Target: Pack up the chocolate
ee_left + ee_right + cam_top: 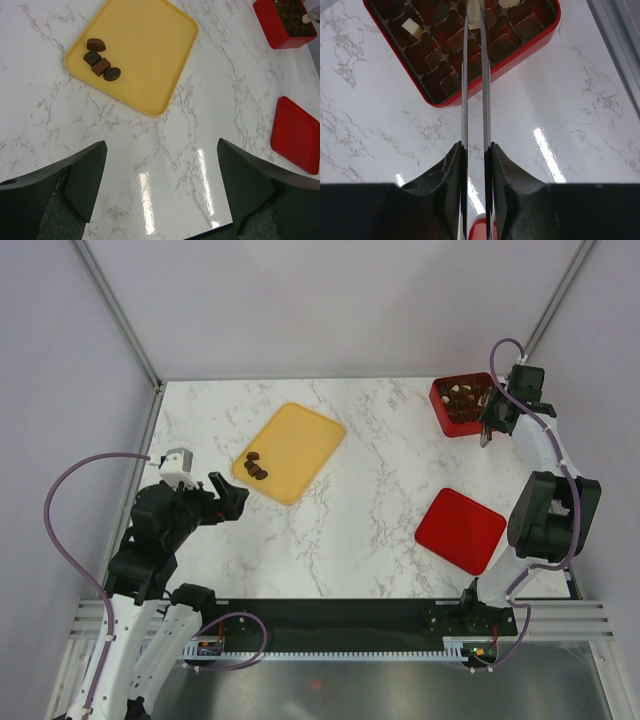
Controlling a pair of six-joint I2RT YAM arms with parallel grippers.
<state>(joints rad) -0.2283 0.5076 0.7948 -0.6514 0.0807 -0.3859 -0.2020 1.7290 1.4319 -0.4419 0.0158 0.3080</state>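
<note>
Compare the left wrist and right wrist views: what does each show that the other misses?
Left wrist only: the yellow tray with four dark chocolates on it, and the open left pincer. Right wrist only: the right pincer, its long blades close together, and cream chocolates sitting in grid cells. Both: the red gridded box and the marble table.

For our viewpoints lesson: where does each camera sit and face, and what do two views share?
Top external: overhead behind the bases, down onto the white marbled table; both arms.
Left wrist: faces the yellow rounded tray; open left claw shows.
Right wrist: over the red gridded box; right claw grips a cream chocolate.
All three show the box.
</note>
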